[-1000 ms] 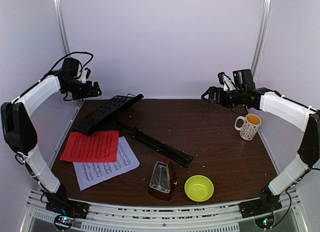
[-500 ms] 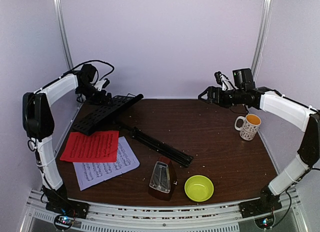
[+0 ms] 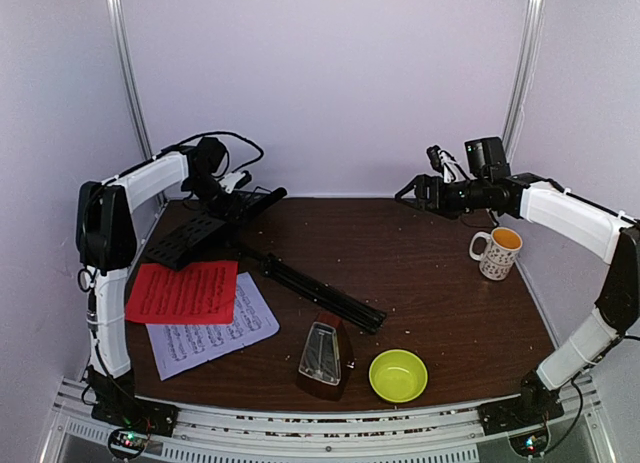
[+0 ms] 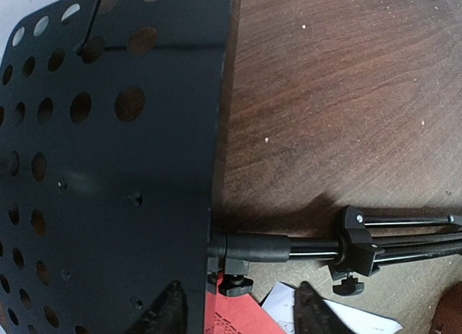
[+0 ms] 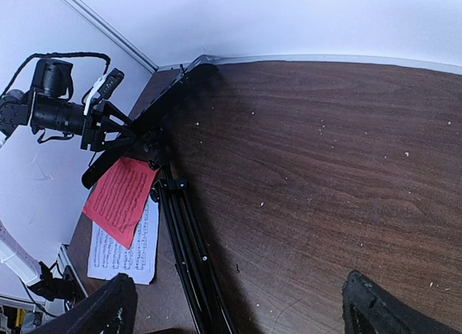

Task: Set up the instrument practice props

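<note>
From my seat the table [image 3: 450,283] reads well in the top view, though its near edge sits behind the arm bases. The black music stand [image 3: 190,241] lies flat at the left rear, not upright. Its perforated desk points toward the back corner and its folded legs run diagonally toward the middle. The left gripper [image 3: 238,198] covers the middle of that desk, but I can see the far end from above. In the left wrist view the desk is cut off at the top and left, and the legs run out of the picture on the right.

The left fingertips [image 4: 170,311] stand apart over the spot where the desk meets the shaft, with nothing clasped between them. The right gripper [image 3: 410,191] hangs above the rear right of the table with its jaws spread wide and nothing in them.

The red sheet [image 3: 183,291] lies just beside the desk's near edge, and its left corner reaches the table's left side. It overlaps the white sheet [image 3: 215,333] and hides that sheet's upper part. The metronome [image 3: 323,358] stands near the front edge, close to the leg tips, and I cannot make out its cover. The yellow-green bowl [image 3: 398,375] sits just to its right. The mug [image 3: 497,253] stands by the right edge. Bare wood stretches between the legs and the mug.
</note>
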`<state>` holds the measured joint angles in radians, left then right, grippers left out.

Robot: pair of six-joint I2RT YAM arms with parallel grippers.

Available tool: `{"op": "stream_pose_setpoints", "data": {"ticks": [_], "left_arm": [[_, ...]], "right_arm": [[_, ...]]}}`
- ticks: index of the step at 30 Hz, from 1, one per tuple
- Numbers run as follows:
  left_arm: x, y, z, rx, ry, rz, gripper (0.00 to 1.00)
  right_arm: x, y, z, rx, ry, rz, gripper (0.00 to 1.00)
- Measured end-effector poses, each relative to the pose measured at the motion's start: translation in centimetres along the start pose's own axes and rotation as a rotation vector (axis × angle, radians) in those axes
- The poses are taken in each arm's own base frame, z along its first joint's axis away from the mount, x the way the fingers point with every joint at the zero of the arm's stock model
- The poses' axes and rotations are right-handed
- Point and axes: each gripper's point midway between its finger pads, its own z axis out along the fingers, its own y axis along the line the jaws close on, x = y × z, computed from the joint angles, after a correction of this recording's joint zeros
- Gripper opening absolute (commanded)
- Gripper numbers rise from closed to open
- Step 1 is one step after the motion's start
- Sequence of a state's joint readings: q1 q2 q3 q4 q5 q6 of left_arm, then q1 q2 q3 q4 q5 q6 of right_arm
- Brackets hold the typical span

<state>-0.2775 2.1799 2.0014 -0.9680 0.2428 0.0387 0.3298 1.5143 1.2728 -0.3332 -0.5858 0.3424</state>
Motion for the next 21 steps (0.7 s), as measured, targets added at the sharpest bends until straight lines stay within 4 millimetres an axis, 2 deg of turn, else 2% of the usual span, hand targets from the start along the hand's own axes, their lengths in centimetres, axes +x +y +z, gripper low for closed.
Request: {"op": "stream_pose_setpoints", "data": {"ticks": [6,13,16,21], "left_arm": [[0.4,-0.1,0.5,-0.017,0.024,0.023,0.35],[1.3,-0.1,1.9,-0.025,0.069,0.038,0.28],[1.3,0.1,2.3,-0.032,0.073,0.042,0.22],[1.0,0.4,2.2,-0.049,0.068,0.052,0.05]], "right_arm": [[0.1,0.3,-0.6,0.000,0.005,-0.001,1.00],[-0.1,0.8,-1.4,-0.005,-0.009,-0.012,1.00],[0.1,0.7,-1.4,-0.001,0.001,-0.011,1.00],[0.5,0.6,-1.4,0.005,0.018,-0.016,1.00]]}}
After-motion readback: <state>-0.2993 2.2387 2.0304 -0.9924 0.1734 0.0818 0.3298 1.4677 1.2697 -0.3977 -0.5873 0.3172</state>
